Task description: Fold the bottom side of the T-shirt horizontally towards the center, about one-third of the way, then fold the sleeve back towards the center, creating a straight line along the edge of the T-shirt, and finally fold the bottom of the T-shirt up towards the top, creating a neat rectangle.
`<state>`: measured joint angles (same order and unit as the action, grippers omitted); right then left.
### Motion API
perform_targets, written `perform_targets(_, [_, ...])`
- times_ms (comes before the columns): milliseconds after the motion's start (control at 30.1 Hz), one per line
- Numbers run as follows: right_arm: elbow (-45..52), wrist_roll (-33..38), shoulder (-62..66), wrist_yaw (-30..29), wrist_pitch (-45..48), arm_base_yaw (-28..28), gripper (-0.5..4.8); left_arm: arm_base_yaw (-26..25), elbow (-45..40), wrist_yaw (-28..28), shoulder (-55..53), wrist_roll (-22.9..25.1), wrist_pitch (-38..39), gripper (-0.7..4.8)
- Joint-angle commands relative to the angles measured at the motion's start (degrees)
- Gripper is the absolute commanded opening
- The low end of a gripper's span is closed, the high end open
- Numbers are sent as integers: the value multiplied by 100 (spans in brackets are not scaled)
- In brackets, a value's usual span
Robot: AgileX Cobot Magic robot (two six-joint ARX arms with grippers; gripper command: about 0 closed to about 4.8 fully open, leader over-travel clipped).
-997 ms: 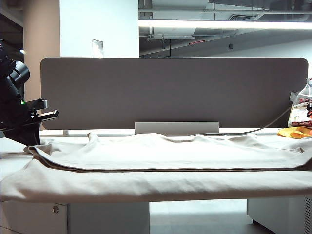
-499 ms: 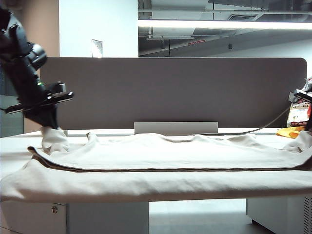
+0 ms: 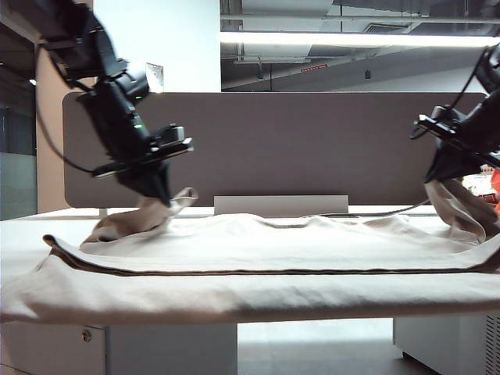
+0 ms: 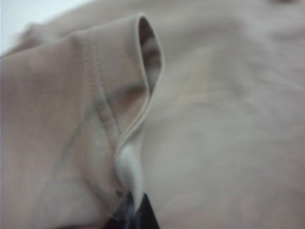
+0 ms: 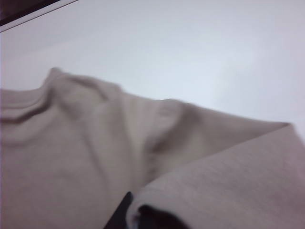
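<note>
Two grippers are clamped on the T-shirt [image 3: 258, 258], which lies across the table [image 3: 19, 230]: left gripper [image 3: 166, 197] pinching the far-left sleeve, right gripper [image 3: 435, 176] the far-right edge. Expect light, limp cloth that sags; you should grip at hems [image 4: 102, 100].

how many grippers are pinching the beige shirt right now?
2. The left gripper is shut on a stitched edge of the large beige cotton T-shirt, lifted at its left end; the right gripper is shut on fabric raised at the right end.
</note>
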<state>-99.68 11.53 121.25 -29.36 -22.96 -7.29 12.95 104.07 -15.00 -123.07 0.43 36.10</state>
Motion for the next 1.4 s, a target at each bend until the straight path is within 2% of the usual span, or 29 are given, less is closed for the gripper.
perform_targets(33, [-13, 7, -66, -37, -83, 258, -5, 262, 11, -72, 59, -2, -105, -6])
perform_targets(233, [-13, 9, -66, -13, -46, 739, -5, 619, 11, -116, 57, -299, -402, -6])
perform_targets(366, [-13, 9, -66, -15, 7, 883, -5, 717, 11, -378, 44, -389, -496, 6])
perform_targets(399, [-13, 9, -66, -13, 4, 905, -5, 721, 11, -420, 44, -385, -494, 49])
perform_targets(499, [-13, 52, -66, -17, -33, 920, -5, 726, 11, -466, 46, -387, -494, 330])
perform_targets(532, [-13, 52, -66, -17, -50, 920, -5, 726, 11, -466, 46, -387, -496, 444])
perform_targets(565, [-13, 52, -66, -17, -66, 920, -5, 726, 11, -466, 46, -387, -496, 479])
perform_targets(864, [-13, 50, -66, -22, 94, 933, 2, 726, 11, -481, 46, -413, -527, 479])
perform_targets(931, [-13, 50, -66, -44, 120, 933, 78, 728, 11, -562, 46, -463, -511, 479])
perform_targets(997, [-13, 85, -66, -256, 120, 933, 214, 728, 11, -581, 46, -562, -540, 479])
perform_targets(1030, [-13, 122, -66, -415, 120, 938, 252, 728, 11, -579, 46, -562, -564, 479])
perform_targets(1097, [-13, 181, -66, -675, 114, 994, 262, 728, 11, -581, 46, -564, -608, 479])
perform_targets(1396, [-9, 352, -66, -828, -44, 1327, 259, 728, 11, -568, 46, -719, -664, 479])
